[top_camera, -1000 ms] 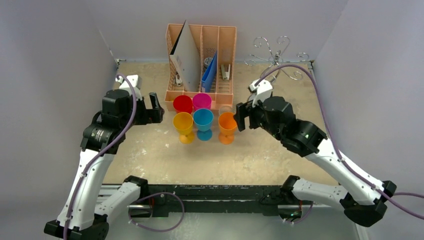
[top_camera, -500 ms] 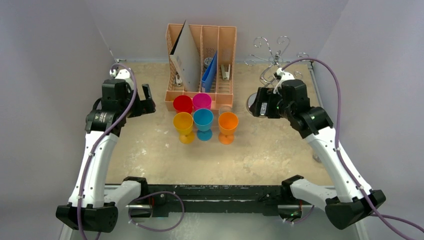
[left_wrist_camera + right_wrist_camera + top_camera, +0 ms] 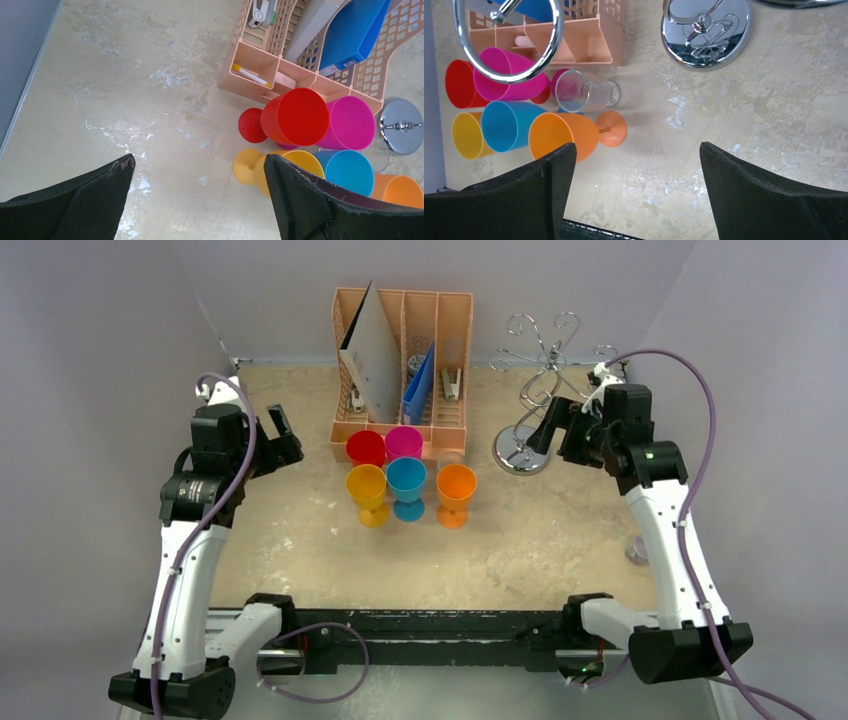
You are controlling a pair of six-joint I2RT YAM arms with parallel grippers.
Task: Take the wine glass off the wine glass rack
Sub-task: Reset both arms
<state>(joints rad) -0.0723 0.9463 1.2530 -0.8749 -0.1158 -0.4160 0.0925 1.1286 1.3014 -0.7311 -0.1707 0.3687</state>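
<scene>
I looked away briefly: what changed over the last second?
The right gripper swung from beside the orange cup to the far right, now open next to the wine glass rack. The left gripper drew back leftward, also open. Nothing was grasped or let go. The cups, the rack and the peach organiser stayed put.

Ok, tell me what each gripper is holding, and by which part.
Nothing is held: the left gripper and right gripper are both open and empty.
</scene>
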